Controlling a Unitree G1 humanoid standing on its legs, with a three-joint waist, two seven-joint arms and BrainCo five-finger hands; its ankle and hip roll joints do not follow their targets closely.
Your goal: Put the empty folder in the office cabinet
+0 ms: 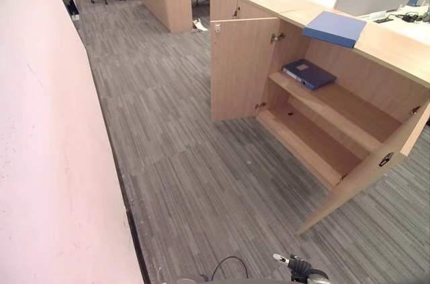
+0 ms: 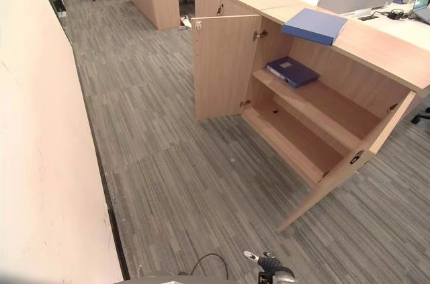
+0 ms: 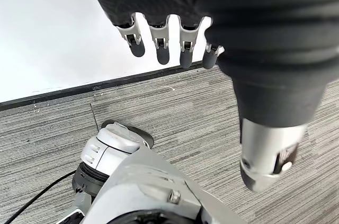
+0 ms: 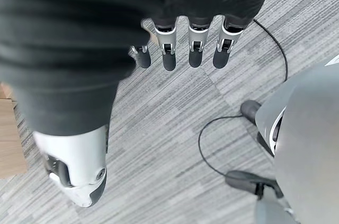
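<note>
The light blue folder [image 1: 334, 28] lies on top of the office cabinet [image 1: 376, 42], overhanging the front edge. The doors stand open. A darker binder [image 1: 308, 73] occupies the upper shelf [image 1: 349, 113]. The left hand [image 3: 169, 49] and right hand [image 4: 180, 49] hang relaxed and empty over the carpet, far from the cabinet.

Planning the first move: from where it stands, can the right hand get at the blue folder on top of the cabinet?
Probably not yet: the right hand hangs open over carpet, and the blue folder lies well ahead across open floor.
</note>
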